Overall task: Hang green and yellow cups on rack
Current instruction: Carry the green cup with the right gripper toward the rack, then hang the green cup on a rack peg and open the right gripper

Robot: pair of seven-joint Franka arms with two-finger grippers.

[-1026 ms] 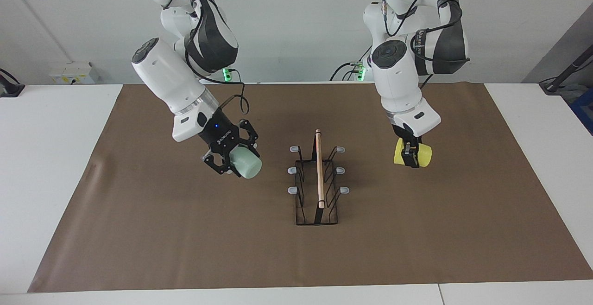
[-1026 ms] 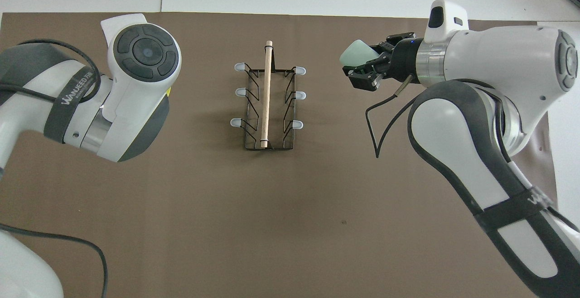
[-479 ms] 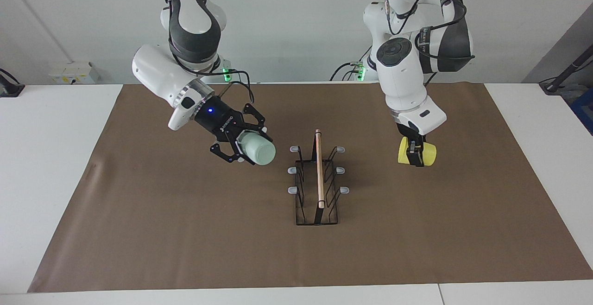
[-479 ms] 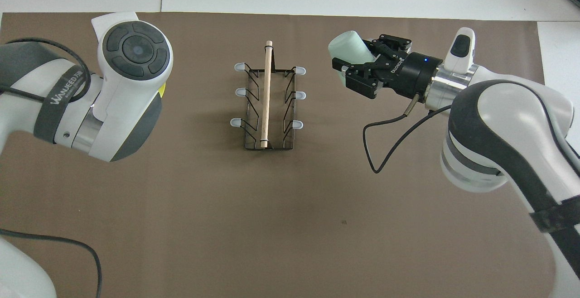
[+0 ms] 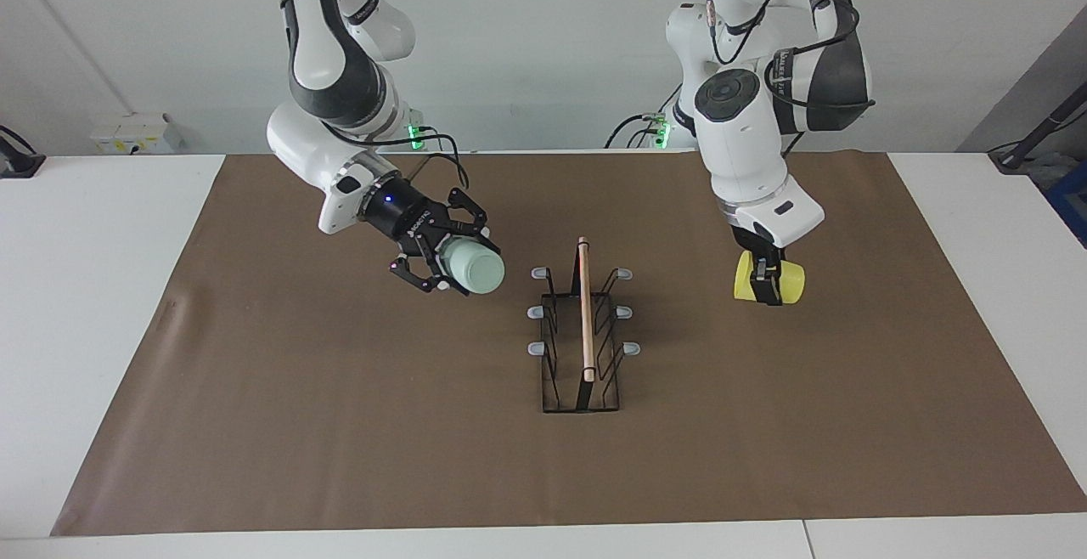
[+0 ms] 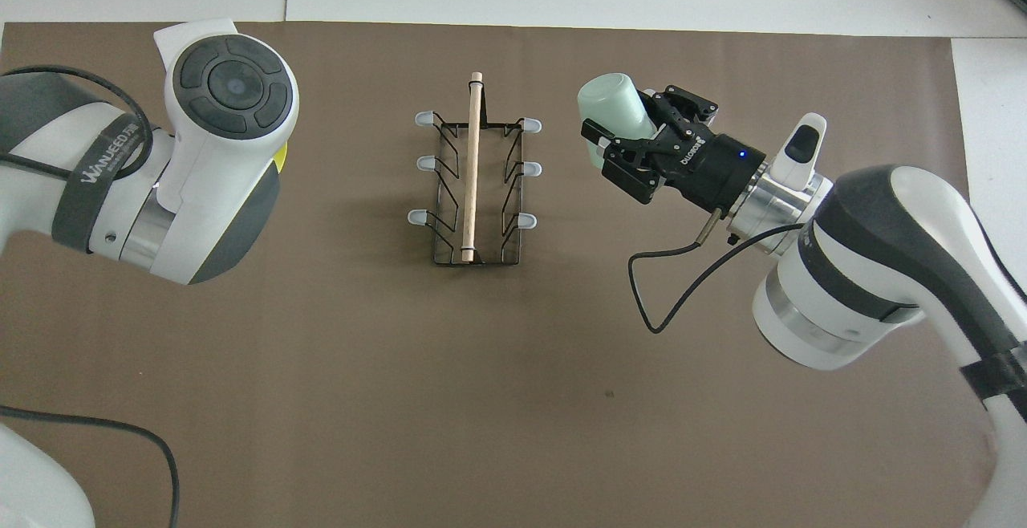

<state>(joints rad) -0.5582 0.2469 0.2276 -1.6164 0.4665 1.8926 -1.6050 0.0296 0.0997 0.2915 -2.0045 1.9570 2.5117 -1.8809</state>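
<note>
**Both cups up in the air, rack bare**

Right gripper (image 5: 459, 268) has its fingers clamped on the mint green cup (image 5: 475, 270), tipped sideways beside the rack (image 5: 582, 330). Left gripper (image 5: 768, 283) pinches the yellow cup (image 5: 788, 282) over the brown mat (image 5: 340, 423), toward its own end.

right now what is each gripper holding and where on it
Right gripper: the green cup, clamped across its side wall. Left gripper: the yellow cup, around its middle. Both are up beside the rack.
</note>
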